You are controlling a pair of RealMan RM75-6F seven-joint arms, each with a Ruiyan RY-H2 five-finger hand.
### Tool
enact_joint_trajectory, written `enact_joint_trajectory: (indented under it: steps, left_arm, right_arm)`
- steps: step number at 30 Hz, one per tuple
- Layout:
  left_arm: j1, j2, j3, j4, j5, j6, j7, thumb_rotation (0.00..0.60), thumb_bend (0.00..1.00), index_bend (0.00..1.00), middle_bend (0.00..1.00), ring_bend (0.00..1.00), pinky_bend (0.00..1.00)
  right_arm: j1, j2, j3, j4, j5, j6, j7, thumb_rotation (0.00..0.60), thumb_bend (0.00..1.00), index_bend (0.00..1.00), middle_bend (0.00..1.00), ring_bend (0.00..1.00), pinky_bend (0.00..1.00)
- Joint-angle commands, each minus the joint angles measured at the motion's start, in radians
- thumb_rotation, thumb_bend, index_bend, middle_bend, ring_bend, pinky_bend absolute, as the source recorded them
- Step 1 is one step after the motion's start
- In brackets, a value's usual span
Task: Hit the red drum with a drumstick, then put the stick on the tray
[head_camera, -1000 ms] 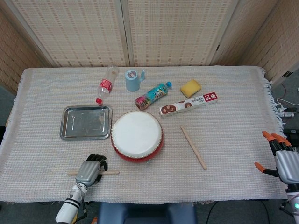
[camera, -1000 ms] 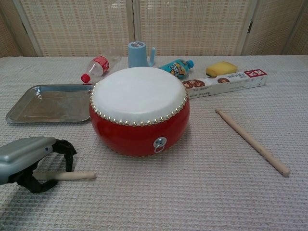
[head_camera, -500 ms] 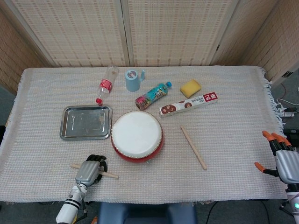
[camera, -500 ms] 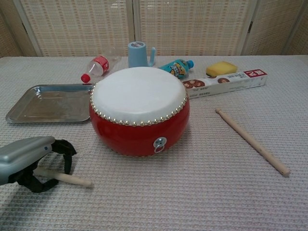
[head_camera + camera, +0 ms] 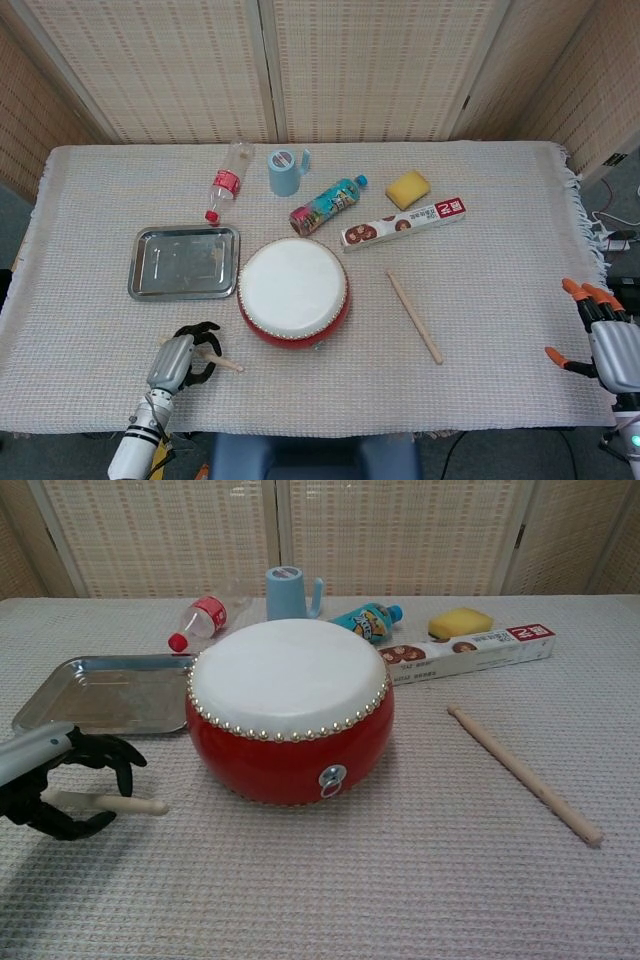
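Fingers: my left hand has its black fingers curled around a pale wooden drumstick, gripping it near the front-left table edge; the stick's tip points toward the drum and sits clear of the cloth in the chest view.
Right hand: my right hand hangs off the table's right edge, orange-tipped fingers spread apart, holding nothing.
Drum: the round red drum with a white skin stands mid-table, just right of my left hand, not touched by the stick.
Tray: the rectangular silver metal tray lies just left of the drum, behind my left hand.
Second stick: 1 more long wooden drumstick lies on the cloth right of the drum.
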Motion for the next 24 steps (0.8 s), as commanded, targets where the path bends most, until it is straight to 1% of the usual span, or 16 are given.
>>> enact_joint_trajectory:
  steps: [1, 4, 7, 12, 16, 20, 24]
  left_arm:
    - [0.057, 0.07, -0.09, -0.032, 0.043, 0.042, -0.331, 0.6, 0.38, 0.58, 0.33, 0.2, 0.16]
    - [0.066, 0.131, -0.113, -0.037, 0.052, -0.007, -0.512, 0.6, 0.37, 0.58, 0.33, 0.21, 0.16]
    - [0.071, 0.179, -0.132, -0.041, 0.054, -0.051, -0.655, 0.6, 0.37, 0.59, 0.33, 0.21, 0.17]
    - [0.071, 0.248, -0.157, -0.041, 0.058, -0.12, -0.835, 0.6, 0.38, 0.59, 0.35, 0.22, 0.17]
    - [0.058, 0.33, -0.168, -0.04, 0.086, -0.216, -1.002, 0.6, 0.38, 0.59, 0.35, 0.22, 0.18]
    - [0.039, 0.408, -0.167, -0.026, 0.143, -0.311, -1.168, 0.6, 0.38, 0.58, 0.35, 0.22, 0.18]
    - [0.011, 0.465, -0.15, 0.009, 0.213, -0.391, -1.308, 0.6, 0.38, 0.58, 0.34, 0.22, 0.18]
  right_arm:
    - [-0.001, 0.018, 0.012, -0.019, -0.004, 0.022, 0.01, 0.6, 0.16, 0.05, 0.14, 0.01, 0.11]
    - [-0.002, 0.042, 0.019, -0.04, -0.003, 0.032, 0.015, 0.6, 0.16, 0.05, 0.14, 0.01, 0.11]
    - [0.0, 0.072, 0.025, -0.067, 0.001, 0.031, -0.004, 0.6, 0.16, 0.04, 0.14, 0.01, 0.11]
    - [0.002, 0.105, 0.035, -0.106, 0.006, 0.037, -0.03, 0.6, 0.16, 0.04, 0.14, 0.0, 0.11]
    - [0.003, 0.119, 0.036, -0.125, 0.012, 0.032, -0.046, 0.6, 0.16, 0.04, 0.14, 0.0, 0.11]
    - [0.003, 0.122, 0.036, -0.132, 0.016, 0.029, -0.053, 0.6, 0.16, 0.04, 0.14, 0.0, 0.11]
    - [0.002, 0.118, 0.034, -0.132, 0.019, 0.027, -0.053, 0.6, 0.16, 0.04, 0.14, 0.0, 0.11]
